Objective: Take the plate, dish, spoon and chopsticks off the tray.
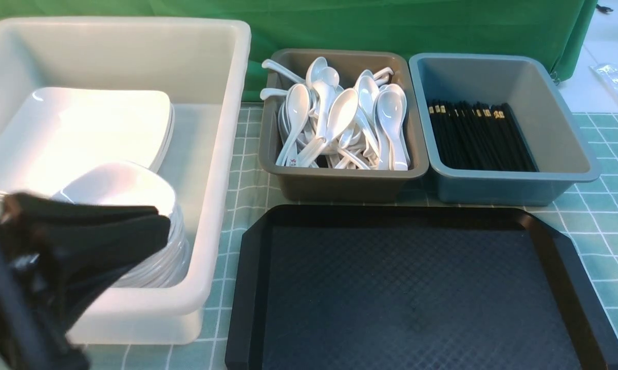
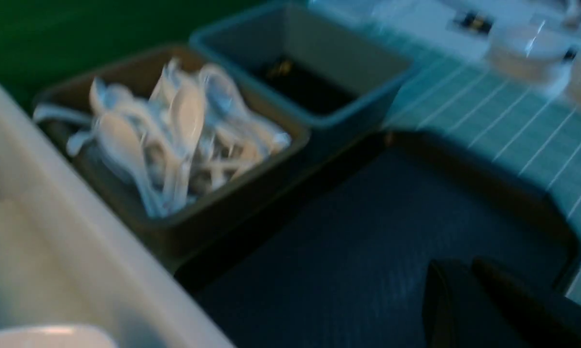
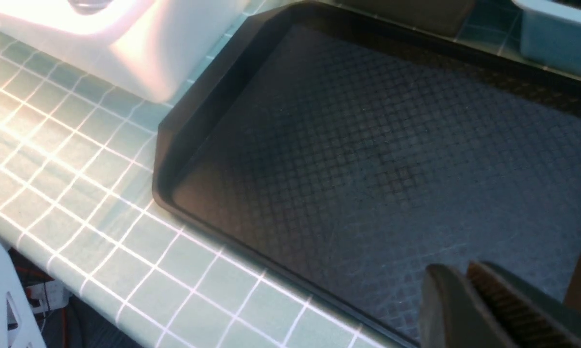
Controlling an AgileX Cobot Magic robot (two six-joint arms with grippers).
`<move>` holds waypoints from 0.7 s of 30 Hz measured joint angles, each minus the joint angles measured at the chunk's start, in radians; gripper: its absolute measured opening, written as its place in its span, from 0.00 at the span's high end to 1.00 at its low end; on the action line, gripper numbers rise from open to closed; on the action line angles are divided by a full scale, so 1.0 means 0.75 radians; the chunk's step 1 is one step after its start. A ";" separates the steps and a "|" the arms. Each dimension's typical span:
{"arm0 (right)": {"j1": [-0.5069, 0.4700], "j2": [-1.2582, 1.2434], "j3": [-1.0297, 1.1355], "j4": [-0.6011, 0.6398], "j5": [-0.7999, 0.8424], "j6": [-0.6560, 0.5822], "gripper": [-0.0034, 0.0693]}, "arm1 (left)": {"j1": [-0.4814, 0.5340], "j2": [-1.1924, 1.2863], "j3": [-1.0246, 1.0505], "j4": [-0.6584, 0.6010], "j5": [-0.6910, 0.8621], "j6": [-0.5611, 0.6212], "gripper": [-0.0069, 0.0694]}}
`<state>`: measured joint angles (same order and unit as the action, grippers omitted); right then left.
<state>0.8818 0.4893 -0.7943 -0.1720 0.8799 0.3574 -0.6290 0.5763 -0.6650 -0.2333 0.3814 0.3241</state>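
The black tray [image 1: 391,213] lies at the front centre and nothing shows on its floor; it also shows in the right wrist view [image 3: 367,145]. A large white plate [image 1: 82,128] and a stack topped by a small white dish [image 1: 118,187] sit in the white tub. White spoons [image 1: 339,118] fill the grey-brown tub. Black chopsticks [image 1: 478,136] lie in the blue-grey tub. My left gripper [image 1: 162,218] is shut and empty, blurred, in front of the dish stack. My right gripper [image 3: 457,267] is shut and empty over the tray's near part; it is outside the front view.
The big white tub [image 1: 237,103] stands at the left. The grey-brown tub [image 1: 339,180] and the blue-grey tub [image 1: 493,187] stand side by side behind the tray. A green checked cloth [image 1: 606,216] covers the table, with a green backdrop behind.
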 joint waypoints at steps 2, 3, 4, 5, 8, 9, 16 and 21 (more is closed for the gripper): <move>0.000 0.000 0.000 -0.004 -0.013 0.002 0.83 | 0.000 -0.052 0.134 -0.110 -0.181 0.060 0.90; 0.000 0.000 0.000 -0.004 -0.017 0.001 0.83 | 0.000 -0.066 0.187 -0.133 -0.235 0.069 0.90; 0.000 0.000 0.000 -0.004 -0.023 0.003 0.83 | 0.000 -0.075 0.233 -0.151 -0.305 0.082 0.90; 0.000 0.000 0.000 -0.004 -0.024 0.003 0.83 | 0.000 -0.079 0.272 -0.158 -0.349 0.086 0.90; 0.000 0.000 0.000 -0.004 -0.030 0.004 0.82 | 0.000 -0.079 0.351 -0.139 -0.464 0.089 0.89; 0.000 0.000 0.000 -0.004 -0.033 0.004 0.82 | 0.000 -0.079 0.363 -0.123 -0.484 0.090 0.89; 0.000 0.000 0.000 -0.005 -0.049 0.004 0.80 | 0.000 -0.079 0.478 -0.052 -0.508 0.092 0.89; 0.000 0.000 0.001 -0.007 -0.059 0.005 0.79 | 0.000 -0.079 0.550 -0.042 -0.508 0.092 0.89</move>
<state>0.8818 0.4893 -0.7933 -0.1770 0.8358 0.3614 -0.6290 0.5171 -0.2523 -0.2651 0.0000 0.3933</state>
